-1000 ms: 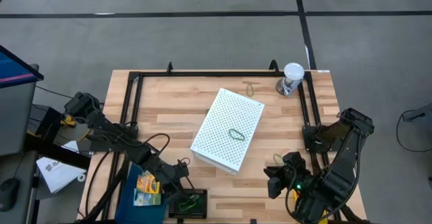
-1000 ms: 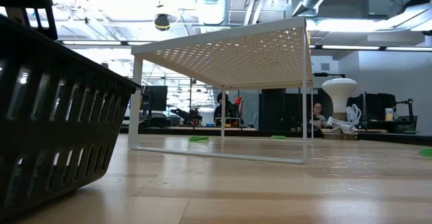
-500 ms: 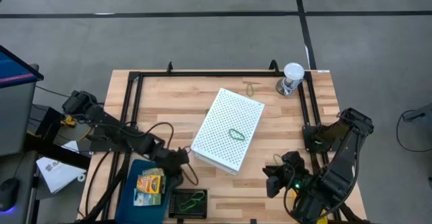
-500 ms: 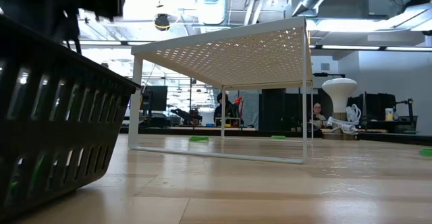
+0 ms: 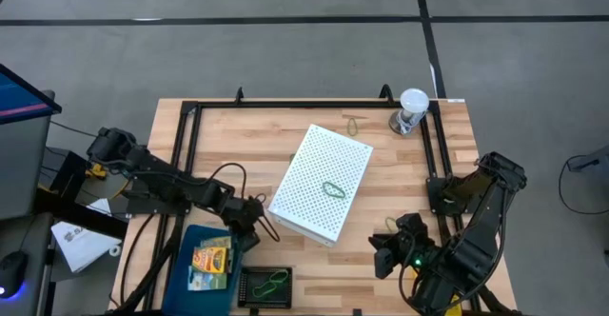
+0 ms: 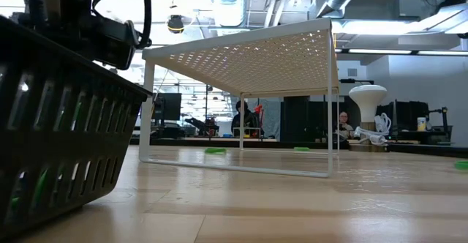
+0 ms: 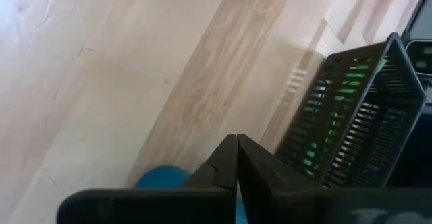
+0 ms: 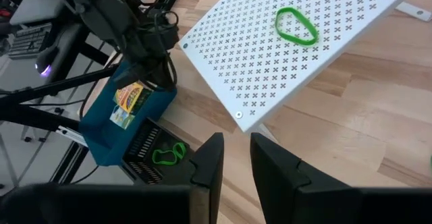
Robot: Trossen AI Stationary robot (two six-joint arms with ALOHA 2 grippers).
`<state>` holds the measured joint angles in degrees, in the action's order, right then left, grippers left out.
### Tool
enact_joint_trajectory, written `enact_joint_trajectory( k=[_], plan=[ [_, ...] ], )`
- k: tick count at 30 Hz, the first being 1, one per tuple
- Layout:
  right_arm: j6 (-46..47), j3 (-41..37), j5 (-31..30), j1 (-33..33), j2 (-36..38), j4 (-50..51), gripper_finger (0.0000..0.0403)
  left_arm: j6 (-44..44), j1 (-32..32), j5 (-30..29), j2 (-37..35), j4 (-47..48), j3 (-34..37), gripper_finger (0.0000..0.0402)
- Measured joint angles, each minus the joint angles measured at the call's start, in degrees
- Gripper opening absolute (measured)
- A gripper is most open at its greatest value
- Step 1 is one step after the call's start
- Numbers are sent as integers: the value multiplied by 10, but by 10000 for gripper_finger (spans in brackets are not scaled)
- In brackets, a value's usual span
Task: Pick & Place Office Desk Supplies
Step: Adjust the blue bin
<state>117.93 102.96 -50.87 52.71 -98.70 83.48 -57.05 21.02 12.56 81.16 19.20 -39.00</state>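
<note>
A yellow-orange crayon box and a pale blue-green box lie in a blue tray [image 5: 186, 287] at the near left. Next to it, a black basket [image 5: 265, 286] holds two green rubber bands [image 8: 168, 154]. Another green band [image 5: 333, 189] lies on top of the white perforated box [image 5: 322, 183]. An olive band [image 5: 352, 124] lies on the table at the far side. My left gripper [image 7: 236, 158] is shut on nothing, just off the white box's near left corner, between the box and the tray. My right gripper [image 8: 235, 158] hangs open at the near right, with nothing between its fingers.
A clear cup with a white lid [image 5: 411, 107] stands at the far right corner. The white box stands on thin legs [image 6: 146, 111], with open space under it. An olive loop [image 5: 391, 223] lies by my right gripper. A black frame [image 5: 186, 145] rims the table.
My left gripper has gone from above the black basket toward the table's far edge, to the white box's near left corner, and has sunk. In the low view its arm has come in above the basket. The right arm has kept still.
</note>
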Motion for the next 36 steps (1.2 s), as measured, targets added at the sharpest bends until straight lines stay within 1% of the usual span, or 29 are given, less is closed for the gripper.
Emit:
enact_joint_trajectory(
  k=[9, 16, 24, 27, 28, 32, 36],
  plan=[
    [-8, 0, 0, -6, 0, -8, 72, -6, 0, -1, -5, 74, 1, 0],
    [-44, 0, -2, -15, 0, -39, 72, -7, -3, -6, -4, 96, 0, 0],
    [-46, 0, -2, -15, 0, -45, 72, -8, -3, -11, -5, 143, 0, 0],
    [-48, 0, -2, -15, 0, -45, 72, -8, -11, -30, -5, 156, 5, 0],
    [-53, 0, -2, -15, 0, -48, 72, -8, -13, -45, -10, 158, 7, 0],
    [-56, 0, -2, -15, 0, -52, 72, 4, -29, -58, -51, 168, 8, 3],
    [-57, 0, -3, -15, 0, -53, 72, 26, -50, -67, -106, 162, 7, 23]
  ],
)
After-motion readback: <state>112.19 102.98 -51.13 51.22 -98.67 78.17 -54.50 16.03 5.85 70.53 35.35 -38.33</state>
